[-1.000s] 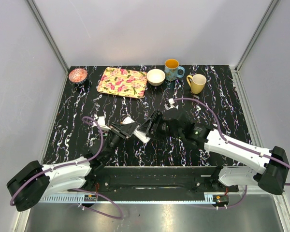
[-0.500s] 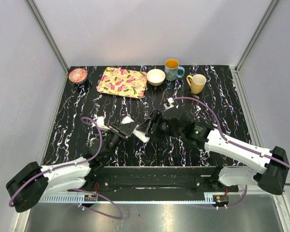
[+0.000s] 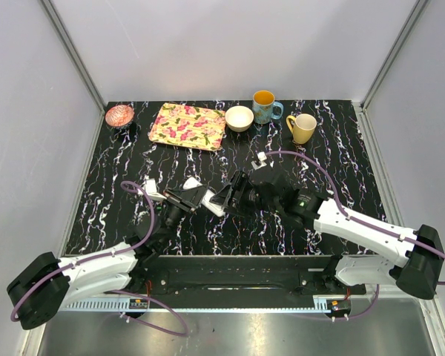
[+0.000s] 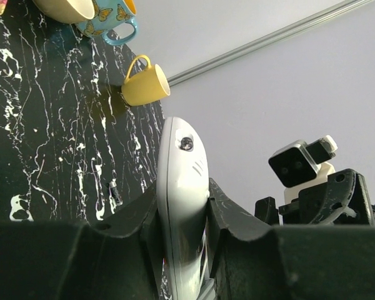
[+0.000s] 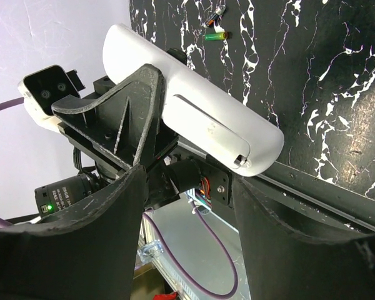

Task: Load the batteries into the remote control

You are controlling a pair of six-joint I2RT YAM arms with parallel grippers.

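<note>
The remote control [image 3: 205,200], a slim white bar, is clamped across its middle in my left gripper [image 3: 195,198], lifted above the table at the near centre. In the left wrist view the remote [image 4: 182,181] stands between the shut fingers, with the gripper [image 4: 182,215] squeezing its sides. My right gripper [image 3: 228,199] is open right beside the remote's end. In the right wrist view the remote [image 5: 194,103] lies just beyond the gripper [image 5: 187,212], whose jaws stand wide apart and empty. A green battery [image 5: 215,37] and a smaller one [image 5: 218,12] lie on the table.
At the back of the black marbled table stand a pink bowl [image 3: 119,115], a floral tray [image 3: 188,125], a white bowl [image 3: 239,118], a blue mug [image 3: 265,106] and a yellow mug [image 3: 302,127]. The yellow mug [image 4: 145,85] also shows in the left wrist view.
My left gripper has shifted the remote slightly to the left and away from me. The right gripper has stayed close to the remote's end, still open.
</note>
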